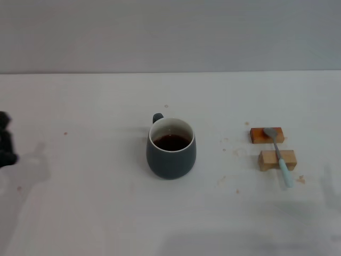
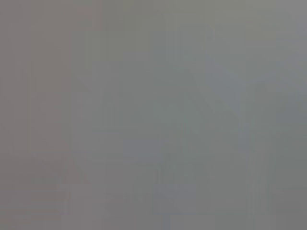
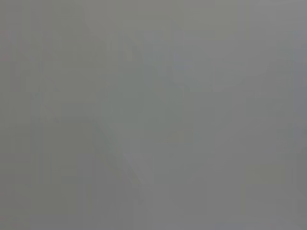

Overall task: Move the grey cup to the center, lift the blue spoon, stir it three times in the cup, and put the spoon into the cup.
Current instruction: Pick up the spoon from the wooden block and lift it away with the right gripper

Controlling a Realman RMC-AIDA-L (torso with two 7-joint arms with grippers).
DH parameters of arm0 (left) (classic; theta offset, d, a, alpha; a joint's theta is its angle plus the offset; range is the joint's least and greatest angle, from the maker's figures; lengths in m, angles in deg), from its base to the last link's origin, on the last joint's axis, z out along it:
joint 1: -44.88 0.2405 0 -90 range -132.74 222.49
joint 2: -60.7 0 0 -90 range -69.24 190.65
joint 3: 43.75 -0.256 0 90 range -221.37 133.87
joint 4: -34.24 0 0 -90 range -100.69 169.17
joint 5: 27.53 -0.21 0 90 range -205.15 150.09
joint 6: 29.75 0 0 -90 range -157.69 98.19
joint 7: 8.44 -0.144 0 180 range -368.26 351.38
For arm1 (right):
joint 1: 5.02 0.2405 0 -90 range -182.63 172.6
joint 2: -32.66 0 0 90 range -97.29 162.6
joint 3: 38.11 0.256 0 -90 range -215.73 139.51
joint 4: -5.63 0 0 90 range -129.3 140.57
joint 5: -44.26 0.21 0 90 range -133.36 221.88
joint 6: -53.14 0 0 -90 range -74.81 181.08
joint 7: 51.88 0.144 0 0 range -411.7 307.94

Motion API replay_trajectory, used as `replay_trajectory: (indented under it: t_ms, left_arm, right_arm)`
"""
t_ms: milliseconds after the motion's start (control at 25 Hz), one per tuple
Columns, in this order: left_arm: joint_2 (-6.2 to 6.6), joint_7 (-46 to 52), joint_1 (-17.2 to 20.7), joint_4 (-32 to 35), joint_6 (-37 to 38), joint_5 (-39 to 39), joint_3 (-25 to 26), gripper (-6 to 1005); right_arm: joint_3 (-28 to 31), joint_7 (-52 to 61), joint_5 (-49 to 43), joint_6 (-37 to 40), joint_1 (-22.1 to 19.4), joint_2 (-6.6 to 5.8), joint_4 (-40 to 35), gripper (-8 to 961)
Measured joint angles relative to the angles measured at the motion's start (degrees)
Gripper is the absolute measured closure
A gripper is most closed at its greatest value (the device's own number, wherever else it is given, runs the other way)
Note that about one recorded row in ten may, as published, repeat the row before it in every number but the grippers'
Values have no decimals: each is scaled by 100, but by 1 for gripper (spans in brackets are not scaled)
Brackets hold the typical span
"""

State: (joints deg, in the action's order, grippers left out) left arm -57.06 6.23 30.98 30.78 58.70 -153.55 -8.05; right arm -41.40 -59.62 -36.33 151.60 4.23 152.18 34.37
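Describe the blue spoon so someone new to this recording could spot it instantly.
On the white table, look to the robot's right of the grey cup, where two small wooden blocks sit. The blue spoon lies across both, the only slim thing there: silvery bowl on the farther block, pale blue handle overhanging the nearer one.

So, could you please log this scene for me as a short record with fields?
cup: grey cup near the table's centre, upright, handle at the back, dark liquid inside
spoon: blue spoon lying across two wooden blocks, on the cup's right
left gripper: at the left edge, apart from both
right gripper: not in view
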Motion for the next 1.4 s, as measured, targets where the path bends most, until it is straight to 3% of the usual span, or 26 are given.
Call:
replay_trajectory:
  t_ms: [280, 600, 960, 1400]
  left_arm:
    - [-3, 297, 198, 364, 110, 1, 254, 1001]
    - [-29, -123, 196, 362, -334, -11, 318, 1001]
    - [-28, -124, 154, 354, -355, -46, 271, 1001]
    - [-27, -122, 107, 362, -355, -55, 227, 1001]
  right_arm:
    - [-716, -206, 0, -2, 61, 9, -93, 245]
    - [-553, -315, 65, -418, 88, 7, -95, 245]
    - [-485, -305, 68, -1099, 228, 10, -52, 246]
    - [-526, -300, 24, -1312, 247, 17, 105, 247]
